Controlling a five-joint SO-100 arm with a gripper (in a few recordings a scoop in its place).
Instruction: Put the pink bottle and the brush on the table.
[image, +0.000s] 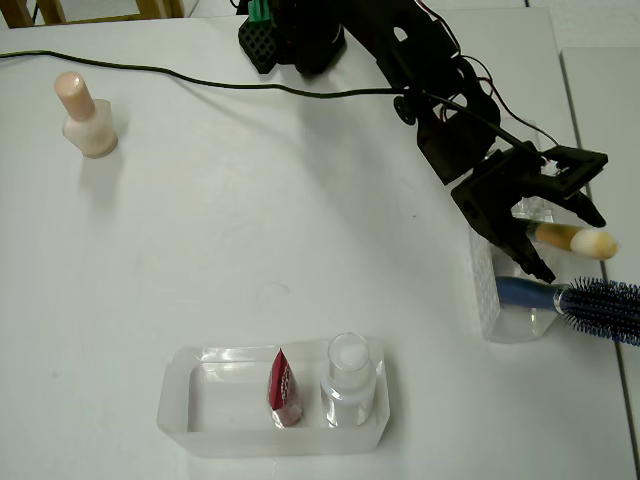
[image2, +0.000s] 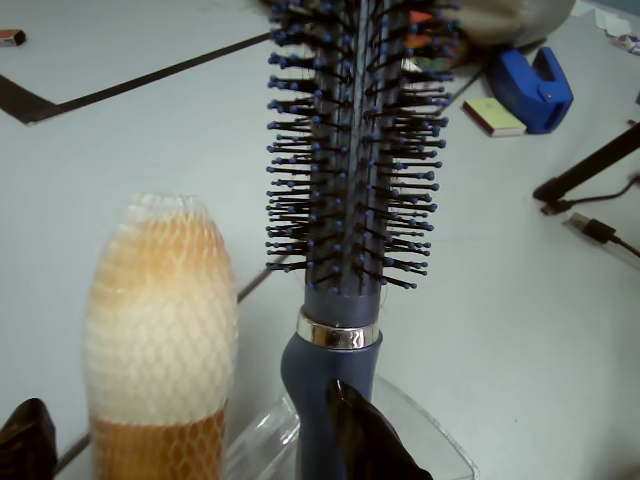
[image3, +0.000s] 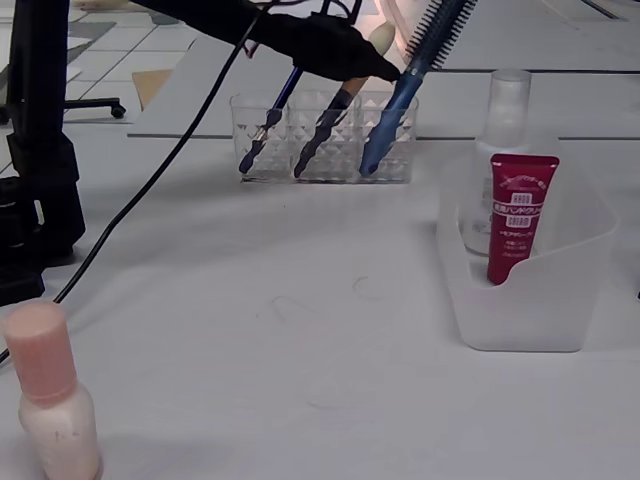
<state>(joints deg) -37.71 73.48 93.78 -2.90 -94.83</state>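
Pink bottle (image: 88, 115) upright near the table's (image: 250, 220) far-left corner; gripper (image: 562, 230), fingers apart, straddling the brush (image: 575, 240) in the right-edge clear holder (image: 500, 300)

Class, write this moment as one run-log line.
gripper: open, astride cream-tipped makeup brush | brush: in clear holder beside blue hairbrush | pale pink bottle: upright on white table

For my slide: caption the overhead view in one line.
Gripper reaches around the brush in its clear holder; pink bottle already stands on the table.
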